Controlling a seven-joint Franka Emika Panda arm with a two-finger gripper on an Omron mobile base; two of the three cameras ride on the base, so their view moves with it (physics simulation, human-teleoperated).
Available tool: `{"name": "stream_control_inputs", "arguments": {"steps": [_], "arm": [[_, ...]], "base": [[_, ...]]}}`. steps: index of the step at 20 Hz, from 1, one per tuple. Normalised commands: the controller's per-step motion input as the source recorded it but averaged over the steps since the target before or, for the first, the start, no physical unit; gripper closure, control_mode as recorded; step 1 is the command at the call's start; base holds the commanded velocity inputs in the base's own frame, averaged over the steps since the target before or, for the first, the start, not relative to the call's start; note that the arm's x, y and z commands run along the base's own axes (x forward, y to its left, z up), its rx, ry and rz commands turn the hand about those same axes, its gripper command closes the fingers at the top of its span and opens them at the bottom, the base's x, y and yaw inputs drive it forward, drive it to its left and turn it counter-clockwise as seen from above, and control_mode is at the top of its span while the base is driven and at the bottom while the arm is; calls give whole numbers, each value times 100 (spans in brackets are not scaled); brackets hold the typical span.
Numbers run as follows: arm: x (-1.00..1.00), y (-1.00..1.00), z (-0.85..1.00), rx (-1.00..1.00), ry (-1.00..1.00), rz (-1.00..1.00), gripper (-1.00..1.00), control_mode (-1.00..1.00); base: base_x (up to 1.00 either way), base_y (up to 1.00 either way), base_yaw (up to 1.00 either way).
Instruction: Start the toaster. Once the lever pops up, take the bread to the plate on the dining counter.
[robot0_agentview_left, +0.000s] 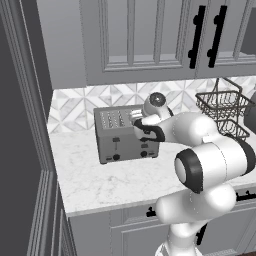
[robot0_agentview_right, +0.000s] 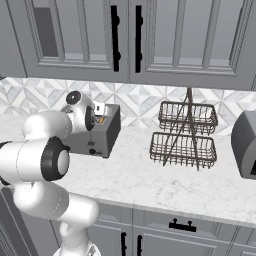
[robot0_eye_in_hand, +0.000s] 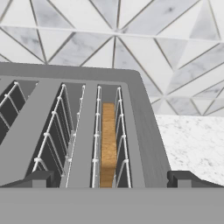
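**Wide-open jaws hanging over a loaded toaster, lever already pressed**

The white arm's two-finger gripper (robot0_eye_in_hand: 112, 179) is hovering just above the boxy grey metal four-slot toaster (robot0_agentview_left: 125, 135), its jaws standing fully apart and gripping nothing, the dark fingertips (robot0_eye_in_hand: 39, 178) flanking the slots in the hand view. Directly below, the square slice of bread with its golden-brown crust edge (robot0_eye_in_hand: 108, 144) is sitting upright and low in the rightmost slot, caged between thin white wire guides. On the toaster's front face, the small black slider lever (robot0_agentview_left: 116, 142) is resting on its narrow vertical track, above a round black knob (robot0_agentview_left: 116, 157); the arm is covering part of the matching pair beside them.

The risk, judging from this pose, is that the jaws are lining up over the slots: a straight descent could snag the wire guides or the crust, or nudge the smooth-sided toaster across the polished white marble surface (robot0_agentview_left: 95, 180). A small tab could also slip off a fingertip.

Behind, a diamond-patterned marble tile backsplash (robot0_eye_in_hand: 131, 39) is catching the light; to the right, a dark two-tier wire basket stand (robot0_agentview_right: 185, 135) is standing well apart.
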Motion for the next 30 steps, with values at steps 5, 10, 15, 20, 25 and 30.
{"name": "stream_control_inputs", "arguments": {"steps": [5,10,15,20,25,30], "arm": [[0,0,0,0,0,0,-100,-100],[0,0,0,0,0,0,-100,-100],[0,0,0,0,0,0,-100,-100],[0,0,0,0,0,0,-100,-100],[0,0,0,0,0,0,-100,-100],[0,0,0,0,0,0,-100,-100]], "base": [[0,0,0],[0,0,0],[0,0,0],[0,0,0],[0,0,0],[0,0,0]]}}
